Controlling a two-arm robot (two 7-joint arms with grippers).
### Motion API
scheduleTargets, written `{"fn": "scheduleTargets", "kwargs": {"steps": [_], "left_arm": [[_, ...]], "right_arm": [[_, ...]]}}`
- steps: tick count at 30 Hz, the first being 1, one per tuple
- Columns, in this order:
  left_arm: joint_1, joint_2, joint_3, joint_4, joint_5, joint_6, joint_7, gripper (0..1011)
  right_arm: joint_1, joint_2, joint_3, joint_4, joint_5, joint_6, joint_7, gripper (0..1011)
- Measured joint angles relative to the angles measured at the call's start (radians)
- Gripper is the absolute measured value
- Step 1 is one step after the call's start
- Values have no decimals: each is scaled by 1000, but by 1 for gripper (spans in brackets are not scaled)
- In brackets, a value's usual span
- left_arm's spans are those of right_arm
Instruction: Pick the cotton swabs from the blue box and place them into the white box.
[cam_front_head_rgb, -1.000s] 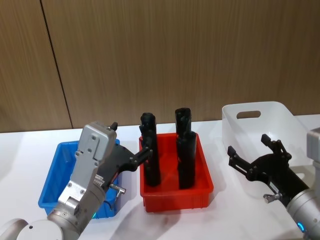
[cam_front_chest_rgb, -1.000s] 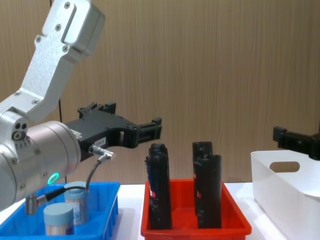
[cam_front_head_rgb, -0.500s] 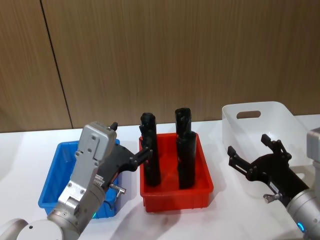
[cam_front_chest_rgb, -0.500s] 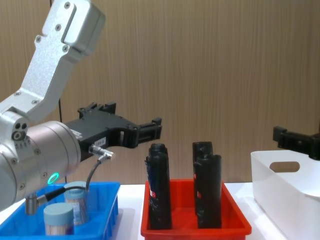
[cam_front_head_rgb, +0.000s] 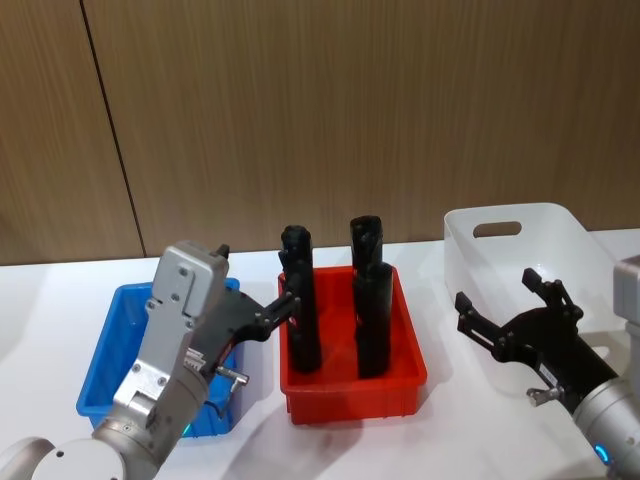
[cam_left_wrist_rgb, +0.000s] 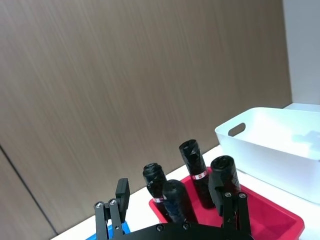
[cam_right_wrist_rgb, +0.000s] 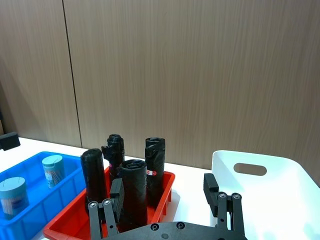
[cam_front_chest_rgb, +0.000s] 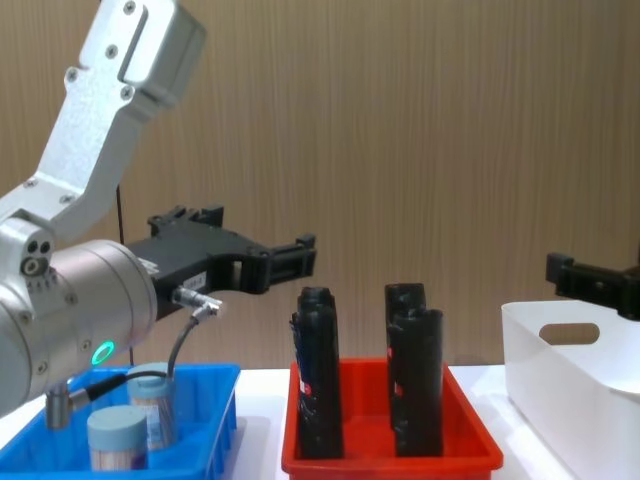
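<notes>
1. Left gripper (cam_left_wrist_rgb: 169, 181). It hangs left of the red tray (cam_front_head_rgb: 350, 400), above the blue box (cam_front_head_rgb: 100, 340), on that box's side next to the tray. The fingers are spread wide and hold nothing. They point forward and toward the tray, at a height above the tops of the tray's black cylinders (cam_front_head_rgb: 372, 310). This height probably serves clearance: the arm can cross the box rim and the cylinders without contact. The wide spread suits closing around a round lid.

2. Right gripper (cam_front_head_rgb: 496, 290). It sits right of the tray, on the near side of the white box (cam_front_head_rgb: 560, 235) and short of its rim. The fingers are spread and empty. The arm appears parked — the position leaves the white box's opening free for a drop from above.

3. Swabs (cam_front_chest_rgb: 118, 438). Two tubs stand upright in the blue box, left of the tray, one nearer and one just behind it. Both are lidded and sit below the left gripper, apart from it. Upright tubs present their lids to a descent from above, which makes a downward approach the likely next requirement.

4. Red tray. It stands between the two boxes on the table (cam_front_head_rgb: 450, 420). Its four cylinders rise well above the tray wall — any transfer from blue box to white box has to pass over or around them.

5. White box. It lies right of the tray and a little farther back, handle cut-out on the far wall. Its visible interior holds nothing, so the task appears to be at its start.
</notes>
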Motion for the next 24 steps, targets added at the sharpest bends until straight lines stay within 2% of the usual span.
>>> {"fn": "scheduleTargets", "kwargs": {"steps": [4, 10, 18, 24], "left_arm": [[4, -1, -3, -9, -9, 18, 24, 999], [14, -5, -12, -26, -38, 63, 94, 1000], [36, 2, -38, -33, -118, 99, 179, 1000], [48, 17, -61, -22, -175, 113, 209, 1000]], "right_arm": [[0, 0, 0, 0, 0, 0, 0, 1002], [0, 0, 0, 0, 0, 0, 0, 1002], [0, 0, 0, 0, 0, 0, 0, 1002], [0, 0, 0, 0, 0, 0, 0, 1002]]}}
